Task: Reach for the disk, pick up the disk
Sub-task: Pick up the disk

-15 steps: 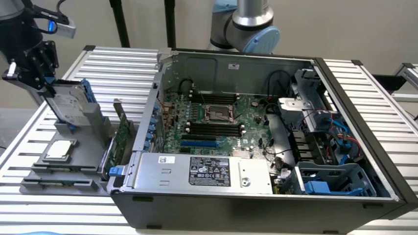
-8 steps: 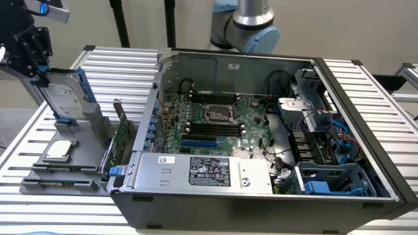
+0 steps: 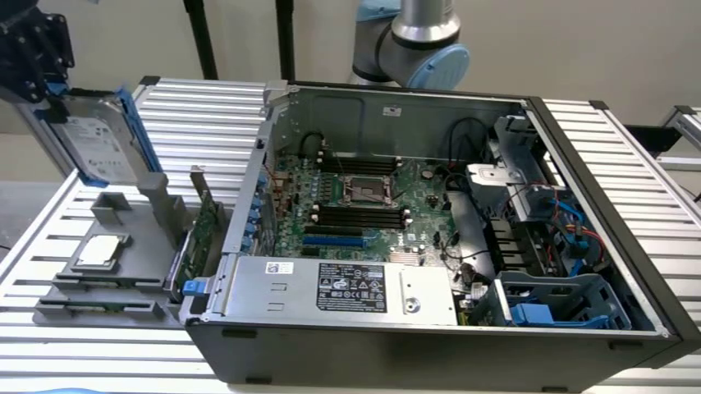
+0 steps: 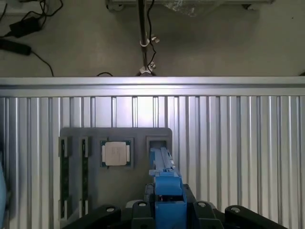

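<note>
The disk (image 3: 101,135) is clamped in my hand (image 3: 33,57), on edge and tilted, just above the grey holder (image 3: 110,271) on the desk (image 3: 208,123), at the exterior view's left. My hand is closed tight on its blue rail (image 4: 167,188), over the holder's slot (image 4: 157,142). A square chip (image 4: 116,153) lies beside that slot.

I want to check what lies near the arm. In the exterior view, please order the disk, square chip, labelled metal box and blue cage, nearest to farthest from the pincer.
1. Disk, gripped in the pincer, exterior view's far left.
2. Square chip, on the grey holder beneath.
3. Labelled metal box, front of the case.
4. Blue cage, case's front right corner.
</note>
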Available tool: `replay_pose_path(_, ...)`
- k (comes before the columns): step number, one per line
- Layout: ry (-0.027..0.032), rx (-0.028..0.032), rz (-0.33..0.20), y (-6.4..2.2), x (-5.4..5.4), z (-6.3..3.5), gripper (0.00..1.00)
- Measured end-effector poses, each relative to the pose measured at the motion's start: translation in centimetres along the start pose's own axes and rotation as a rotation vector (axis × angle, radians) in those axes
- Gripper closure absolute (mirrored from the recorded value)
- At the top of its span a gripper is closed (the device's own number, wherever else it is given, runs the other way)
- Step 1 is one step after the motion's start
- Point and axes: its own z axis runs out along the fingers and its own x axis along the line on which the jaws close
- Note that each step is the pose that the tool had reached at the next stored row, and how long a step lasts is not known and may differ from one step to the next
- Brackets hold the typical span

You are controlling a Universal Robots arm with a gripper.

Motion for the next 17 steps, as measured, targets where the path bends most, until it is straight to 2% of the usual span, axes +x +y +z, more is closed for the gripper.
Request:
replay_pose_path(5, -0.0014, 0.0, -0.001, -0.23, -0.1, -2.26, 0.67)
replay_pose_path(8, -0.0037, -0.0001, -0.002, -0.69, -0.1, -3.64, 0.67)
replay_pose_path(12, -0.0106, -0.0004, -0.005, -1.91, -0.1, -5.32, 0.67)
replay_pose_path(17, -0.0208, -0.0007, -0.008, -3.85, -0.1, -7.32, 0.67)
